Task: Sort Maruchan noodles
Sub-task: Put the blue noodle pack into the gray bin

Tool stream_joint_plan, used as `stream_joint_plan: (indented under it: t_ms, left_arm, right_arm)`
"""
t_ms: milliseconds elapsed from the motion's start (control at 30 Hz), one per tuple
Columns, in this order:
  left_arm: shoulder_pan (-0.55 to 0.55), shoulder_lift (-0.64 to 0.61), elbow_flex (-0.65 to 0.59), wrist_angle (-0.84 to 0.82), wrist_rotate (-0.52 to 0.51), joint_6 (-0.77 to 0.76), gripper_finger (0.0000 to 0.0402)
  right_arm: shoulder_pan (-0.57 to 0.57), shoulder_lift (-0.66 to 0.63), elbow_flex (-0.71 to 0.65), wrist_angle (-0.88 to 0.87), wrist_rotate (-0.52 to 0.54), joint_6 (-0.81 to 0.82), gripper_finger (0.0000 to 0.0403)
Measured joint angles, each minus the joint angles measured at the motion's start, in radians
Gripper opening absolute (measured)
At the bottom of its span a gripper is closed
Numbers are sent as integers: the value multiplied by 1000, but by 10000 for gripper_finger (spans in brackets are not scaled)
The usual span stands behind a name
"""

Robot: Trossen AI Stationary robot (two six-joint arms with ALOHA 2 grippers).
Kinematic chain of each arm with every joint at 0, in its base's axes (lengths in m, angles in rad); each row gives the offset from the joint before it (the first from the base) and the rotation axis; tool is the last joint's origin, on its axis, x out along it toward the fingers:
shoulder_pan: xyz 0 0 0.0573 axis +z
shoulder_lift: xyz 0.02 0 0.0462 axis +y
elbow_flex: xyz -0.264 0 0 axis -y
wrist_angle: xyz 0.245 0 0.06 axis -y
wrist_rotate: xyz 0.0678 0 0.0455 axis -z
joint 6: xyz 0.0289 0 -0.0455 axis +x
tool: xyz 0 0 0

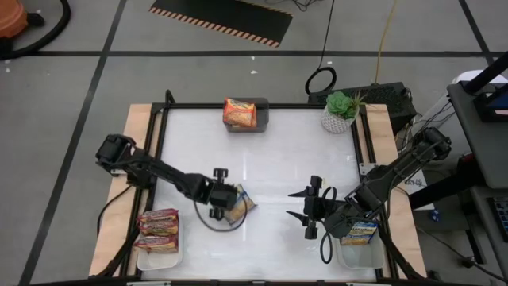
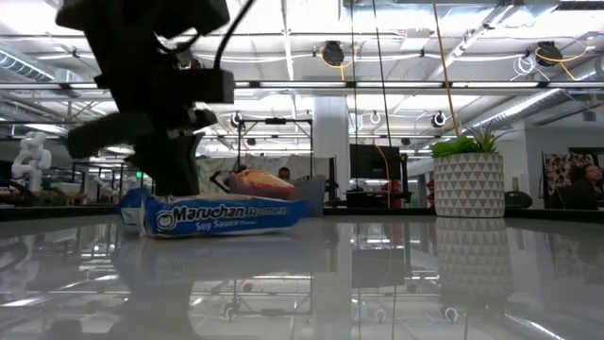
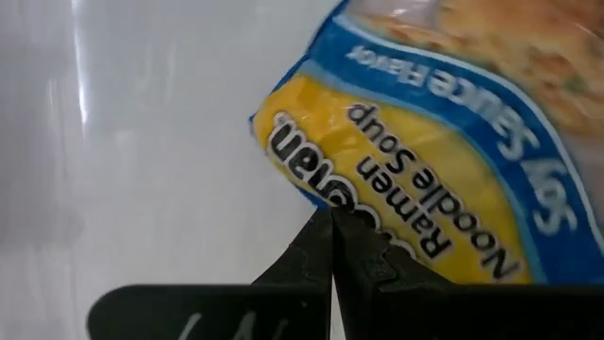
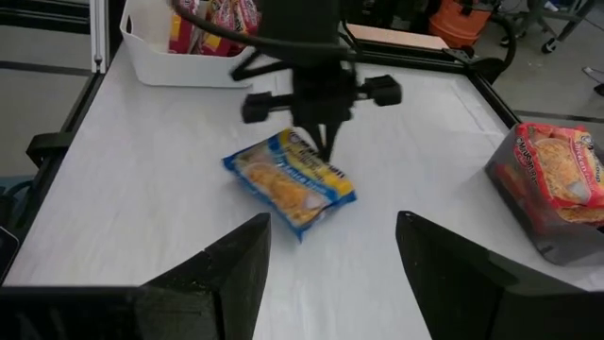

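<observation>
Blue-and-yellow flat plastic soy-sauce ramen packet [image 1: 240,204] lies on the glossy white surface [image 1: 262,159], left of centre, near side. My left claw [image 1: 219,200] sits pinched shut at its edge, tips touching the wrapper; whether it truly grips the film I cannot tell. My right claw [image 1: 312,208] waits partly open, holding nothing, right of centre.

Progress, judged: red packets [image 1: 159,229] stacked in the white tray [image 1: 176,257] at near left; a blue one [image 1: 361,233] in the near-right tray; orange packets [image 1: 240,113] remain in the grey bin [image 1: 263,115] at the far edge. So partly sorted.

Open room: centre bare. White potted plant [image 1: 340,113] far right; black frame rails border the surface.
</observation>
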Motion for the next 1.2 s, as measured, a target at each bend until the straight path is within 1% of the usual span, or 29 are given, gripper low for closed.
stream_joint_plan:
  t_ms: [100,233,400,600,833,967,1067,1200]
  left_arm:
    - [-36,0,10,12,-1,56,1]
    - [-53,0,29,11,-8,61,1]
    - [-45,0,45,13,-57,31,1]
    - [-17,0,45,-35,-61,-34,2]
    - [6,0,45,-75,-66,-77,12]
    - [22,0,45,-72,-126,-106,14]
    - [35,0,45,-76,-133,-130,15]
    - [34,0,45,-108,-179,-158,16]
  right_arm:
    - [0,0,0,0,0,0,224]
    - [0,0,0,0,0,0,224]
    - [0,0,0,0,-1,1,224]
    - [0,0,0,0,-1,0,224]
    - [0,0,0,0,-1,0,224]
    - [0,0,0,0,-1,3,224]
    - [0,0,0,0,-1,3,224]
    - [0,0,0,0,-1,3,224]
